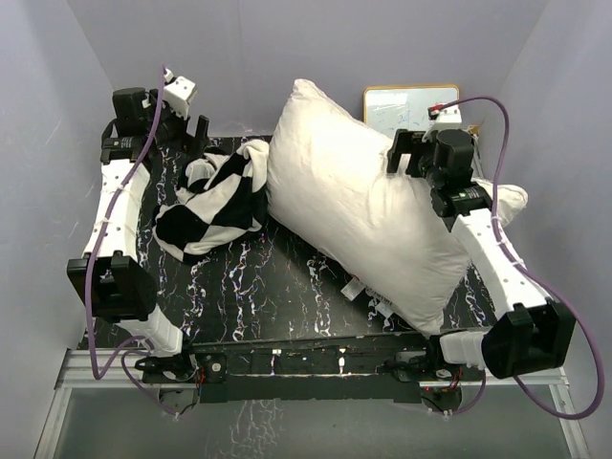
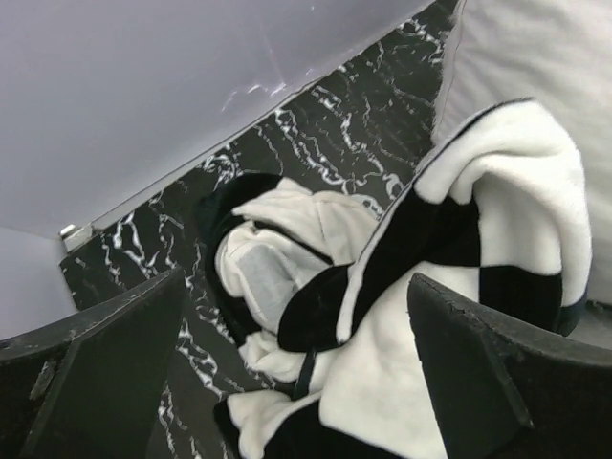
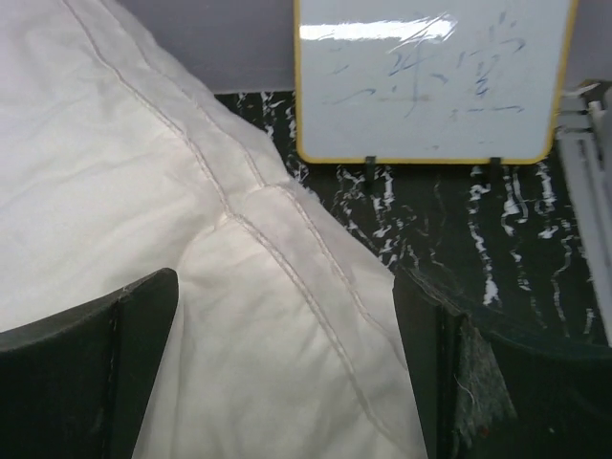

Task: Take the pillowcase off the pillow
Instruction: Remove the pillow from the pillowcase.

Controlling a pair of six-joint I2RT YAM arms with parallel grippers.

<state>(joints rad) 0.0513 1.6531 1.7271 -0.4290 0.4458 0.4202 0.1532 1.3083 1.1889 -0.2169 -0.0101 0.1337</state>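
Right gripper (image 3: 285,279) spread, pillow (image 3: 115,172) beneath — whiteboard (image 3: 430,86) beyond

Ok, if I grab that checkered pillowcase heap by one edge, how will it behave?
Probably floppy: the pillowcase lies crumpled in loose folds, so it should unfurl and dangle. Likely light: plush fabric, apparently nothing inside. It seems to touch the pillow, so pulling may nudge that.

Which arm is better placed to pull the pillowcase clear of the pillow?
Left. The left tool, open, hangs right over the crumpled pillowcase; the right tool is over the pillow instead.
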